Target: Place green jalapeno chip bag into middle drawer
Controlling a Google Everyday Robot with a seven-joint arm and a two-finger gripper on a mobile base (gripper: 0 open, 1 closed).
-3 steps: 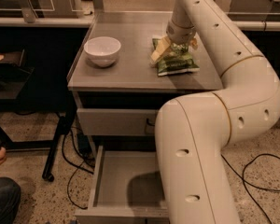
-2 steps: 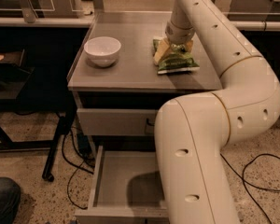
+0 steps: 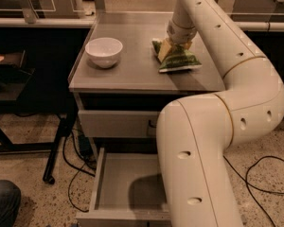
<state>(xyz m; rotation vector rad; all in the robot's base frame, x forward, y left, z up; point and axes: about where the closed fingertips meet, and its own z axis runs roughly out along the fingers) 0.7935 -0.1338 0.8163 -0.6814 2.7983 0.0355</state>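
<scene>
Bag: crinkly green jalapeno chip bag (image 3: 179,60) flat on grey worktop (image 3: 128,77), right of the round white bowl (image 3: 104,52).
Hand: hand (image 3: 169,48) astride the bag's middle; grip cannot be told.
Drawer: shallow grey metal drawer (image 3: 125,183) open, below the bowl.

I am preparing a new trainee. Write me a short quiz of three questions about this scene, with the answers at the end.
1. True or false: the green jalapeno chip bag already lies in the middle drawer.
2. Multiple choice: where is the gripper? A) inside the open drawer; B) down at the bag on the cabinet top; C) low over the floor.
3. Short answer: what stands on the cabinet top, toward the picture's left edge from the bag?

Key
1. False: the bag lies on the cabinet top, and the drawer is pulled open with nothing visible in it.
2. B.
3. The white bowl.
</scene>
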